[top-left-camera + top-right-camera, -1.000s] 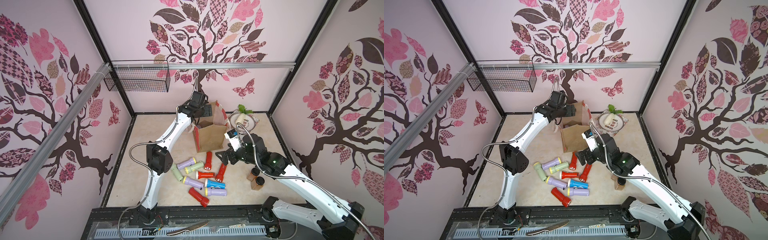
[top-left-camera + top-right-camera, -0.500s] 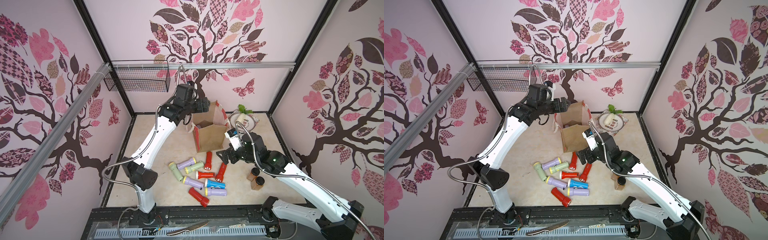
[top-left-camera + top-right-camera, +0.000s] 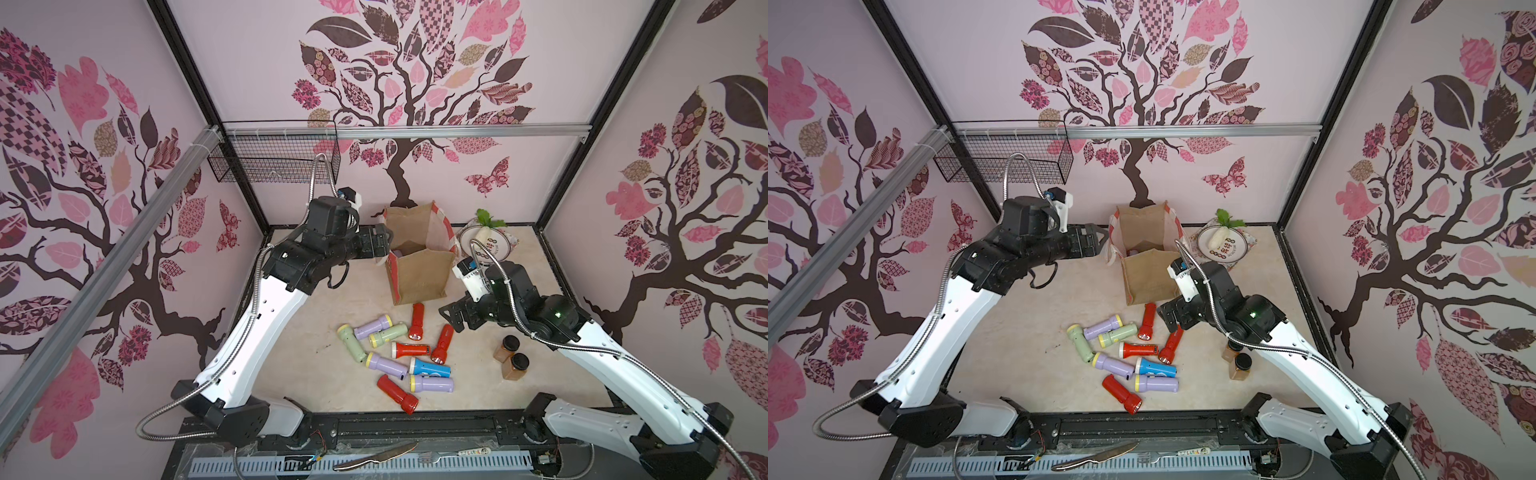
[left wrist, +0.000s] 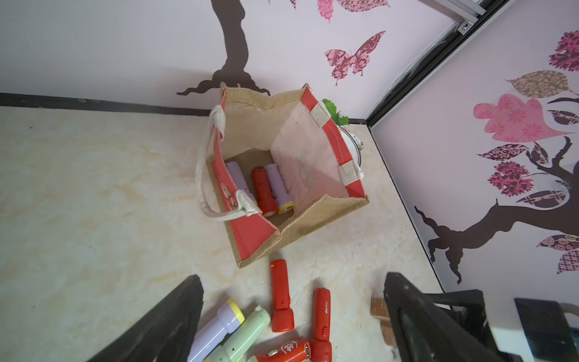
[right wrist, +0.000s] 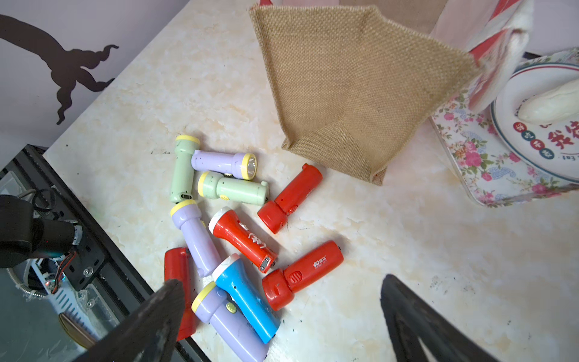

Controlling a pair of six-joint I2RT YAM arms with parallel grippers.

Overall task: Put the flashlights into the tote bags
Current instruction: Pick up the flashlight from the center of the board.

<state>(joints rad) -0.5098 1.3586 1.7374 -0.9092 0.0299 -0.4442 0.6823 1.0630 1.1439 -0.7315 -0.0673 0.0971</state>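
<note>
A black wire basket point(image 3: 274, 158) hangs on the far wall at the left. The left claw point(image 3: 383, 244) is raised beside the left rim of the tote bag point(image 3: 419, 274), its fingers spread wide apart with nothing between them, as the left wrist view shows.

The bag stands upright and open on the far middle of the worktop point(image 3: 291, 357), one white strap handle point(image 4: 203, 194) drooping over its left side. Three flashlights lie on its bottom: a lilac one point(image 4: 236, 175), a red one point(image 4: 263, 191) and another lilac one point(image 4: 279, 188).

Just near of the bag, ten more flashlights point(image 3: 411, 350) lie in a loose cluster on the worktop: four red, three lilac, two pale green and one blue point(image 3: 430, 368).

The right claw point(image 3: 451, 318) hangs low at the cluster's right edge, close above a red flashlight point(image 3: 442, 343); its fingers are also wide apart and grip nothing.

Right of that, two brown black-capped jars point(image 3: 511, 357) stand together. Behind them, in the far right corner, a plate point(image 3: 496, 253) carries a white radish point(image 3: 482, 237).
</note>
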